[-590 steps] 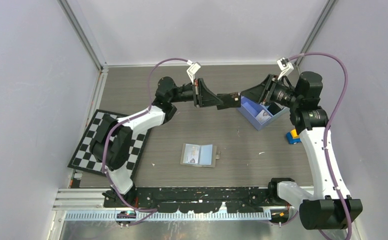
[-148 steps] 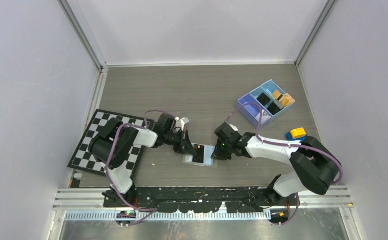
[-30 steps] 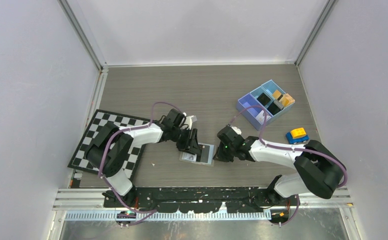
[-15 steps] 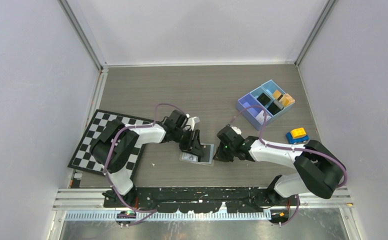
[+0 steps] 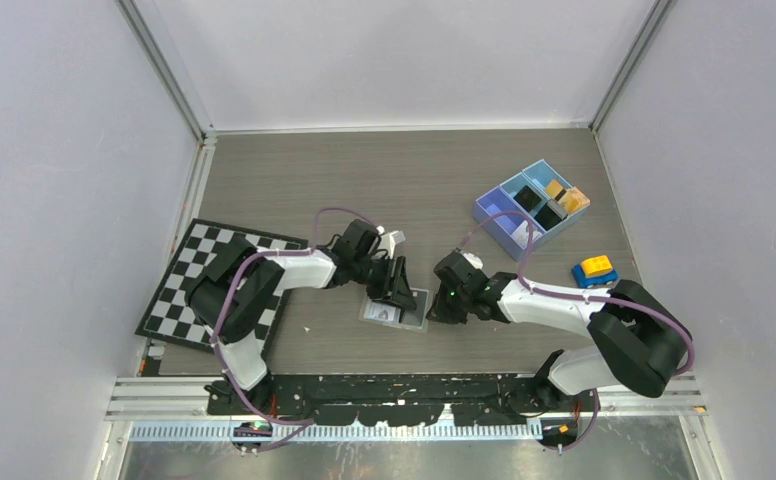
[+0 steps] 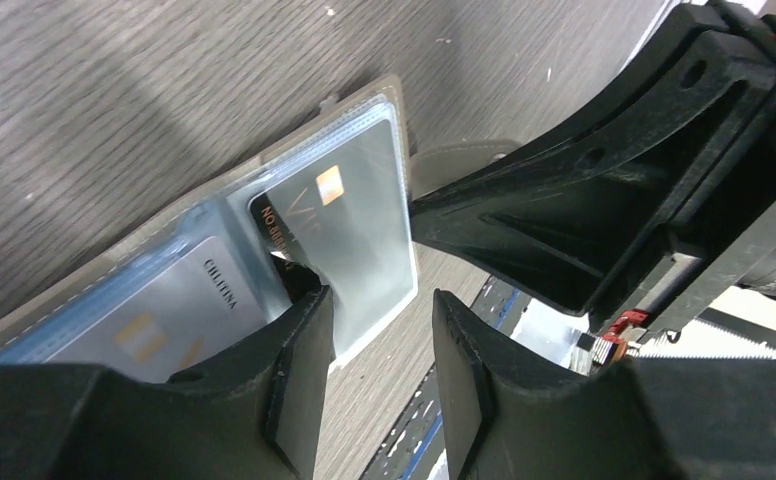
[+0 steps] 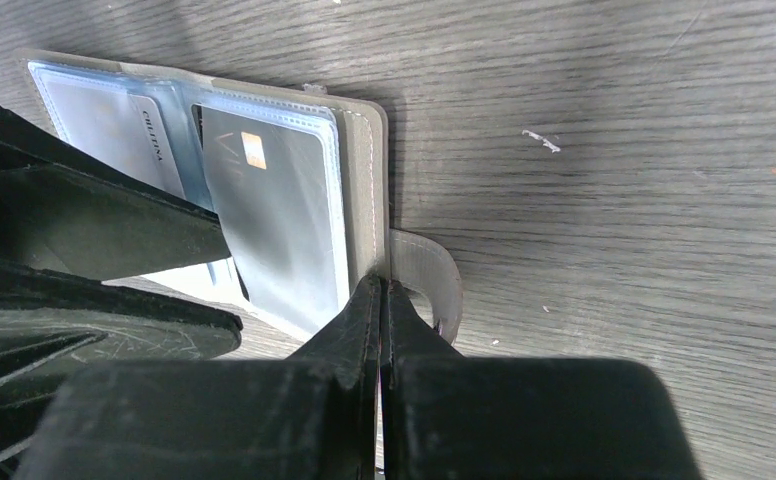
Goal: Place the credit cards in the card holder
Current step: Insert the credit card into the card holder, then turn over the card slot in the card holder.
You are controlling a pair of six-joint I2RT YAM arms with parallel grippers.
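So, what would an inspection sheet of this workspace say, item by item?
Surface: grey wood-grain table, a few pale specks.
Job's things: card holder lies open; dark card under a clear sleeve, whitish card in the other side.
Clutter: blue tray, checkerboard mat, small blue-and-yellow toy.
Grippers: left gripper open over the holder; right gripper shut at the holder's edge by the snap tab.
Cables: purple cables loop along both arms.
Surroundings: pale walls, metal frame posts.
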